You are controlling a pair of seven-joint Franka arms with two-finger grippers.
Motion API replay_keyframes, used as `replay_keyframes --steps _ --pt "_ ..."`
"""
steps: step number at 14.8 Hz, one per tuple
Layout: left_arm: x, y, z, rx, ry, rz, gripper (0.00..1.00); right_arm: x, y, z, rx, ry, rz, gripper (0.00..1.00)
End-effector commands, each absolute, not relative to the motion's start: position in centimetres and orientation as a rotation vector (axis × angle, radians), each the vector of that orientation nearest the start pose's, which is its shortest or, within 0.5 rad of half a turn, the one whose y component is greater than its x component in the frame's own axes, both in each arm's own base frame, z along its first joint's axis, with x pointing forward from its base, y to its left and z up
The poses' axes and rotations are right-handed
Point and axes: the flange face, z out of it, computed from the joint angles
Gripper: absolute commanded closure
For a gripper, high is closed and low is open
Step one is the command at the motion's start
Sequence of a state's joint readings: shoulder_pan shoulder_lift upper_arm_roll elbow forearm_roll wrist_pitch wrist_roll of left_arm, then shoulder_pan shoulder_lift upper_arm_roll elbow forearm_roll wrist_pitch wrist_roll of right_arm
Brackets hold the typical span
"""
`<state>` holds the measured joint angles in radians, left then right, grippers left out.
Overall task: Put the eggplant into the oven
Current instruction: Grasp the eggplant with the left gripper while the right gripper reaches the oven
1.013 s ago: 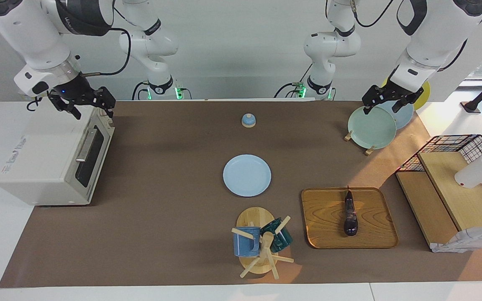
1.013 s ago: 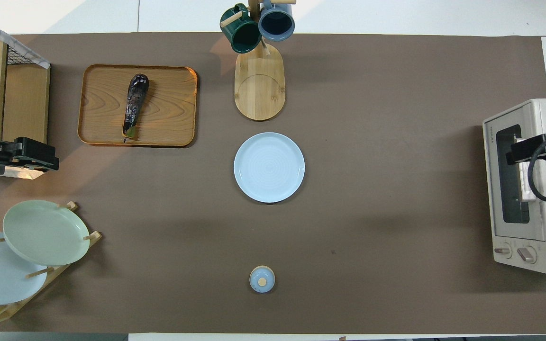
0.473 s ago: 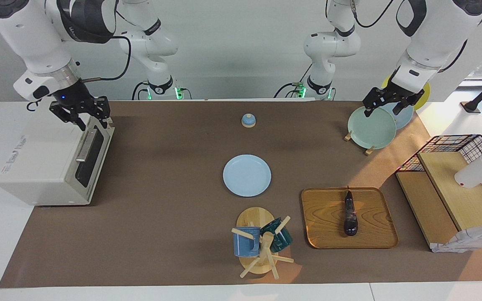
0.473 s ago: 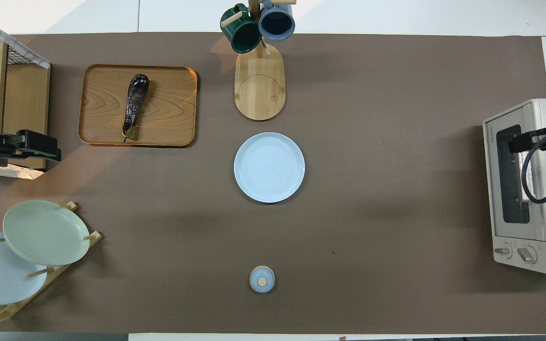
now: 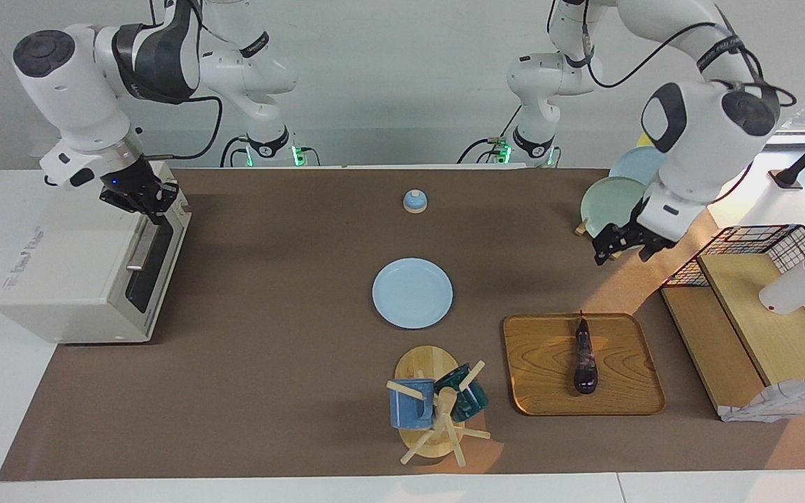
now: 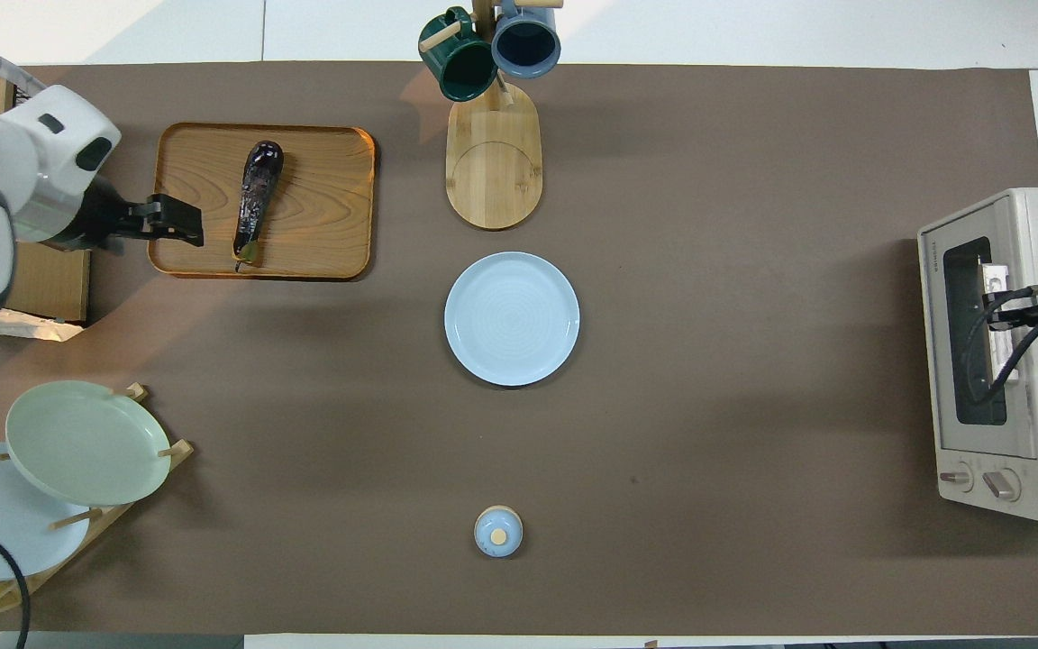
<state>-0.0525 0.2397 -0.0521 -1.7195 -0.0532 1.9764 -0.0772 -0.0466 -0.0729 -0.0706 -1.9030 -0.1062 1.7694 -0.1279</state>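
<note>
Early stage: eggplant (image 5: 584, 358) lies untouched on its tray (image 5: 546, 363), oven (image 5: 88, 269) door closed, right tool (image 5: 152, 201) shut by the handle, left tool (image 5: 624, 248) open above the bench.

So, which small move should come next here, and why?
Probably the right gripper should pull the handle to open the oven: it is shut at the closed door's top edge. The eggplant lies on the wooden tray; the open left gripper hangs short of it.
</note>
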Motion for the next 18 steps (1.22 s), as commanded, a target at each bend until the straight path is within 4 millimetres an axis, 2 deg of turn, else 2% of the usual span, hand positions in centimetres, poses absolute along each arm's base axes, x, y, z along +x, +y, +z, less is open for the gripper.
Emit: replay_keyframes --steps 1,3,4,5,8,10,13,16,18 --pt "66.1 -7.5 38.9 -3.215 0.145 -0.051 0.0 52.3 -8.2 51.7 -3.292 -0.041 0.127 1.0" --pt "68.5 -8.0 35.7 -3.216 0.188 -0.062 0.0 52.3 -8.8 50.7 -3.299 -0.037 0.13 1.0" --pt "69.1 -8.4 34.3 -3.213 0.217 -0.058 0.0 52.3 -9.3 50.2 -3.3 -0.039 0.117 1.0" --pt "69.3 -8.4 33.7 -3.211 0.269 -0.07 0.0 52.3 -9.6 49.8 -3.3 -0.034 0.108 1.0" --pt "69.6 -8.4 32.6 -3.204 0.327 -0.114 0.0 52.3 -10.6 48.7 -3.332 -0.079 0.12 1.0" --pt "69.1 -9.3 32.1 -3.196 0.403 -0.101 0.04 52.2 -11.3 48.3 -3.332 -0.071 0.111 1.0" --pt "68.7 -9.4 31.3 -3.191 0.429 -0.094 0.11 52.1 -11.1 46.9 -3.328 -0.08 0.104 1.0" --pt "68.3 -9.9 31.1 -3.188 0.44 -0.098 0.13 52.1 -11.0 46.9 -3.326 -0.079 0.103 1.0" --pt "68.4 -9.9 31.1 -3.188 0.44 -0.104 0.21 51.8 -10.2 45.7 -3.313 -0.105 0.139 1.0"
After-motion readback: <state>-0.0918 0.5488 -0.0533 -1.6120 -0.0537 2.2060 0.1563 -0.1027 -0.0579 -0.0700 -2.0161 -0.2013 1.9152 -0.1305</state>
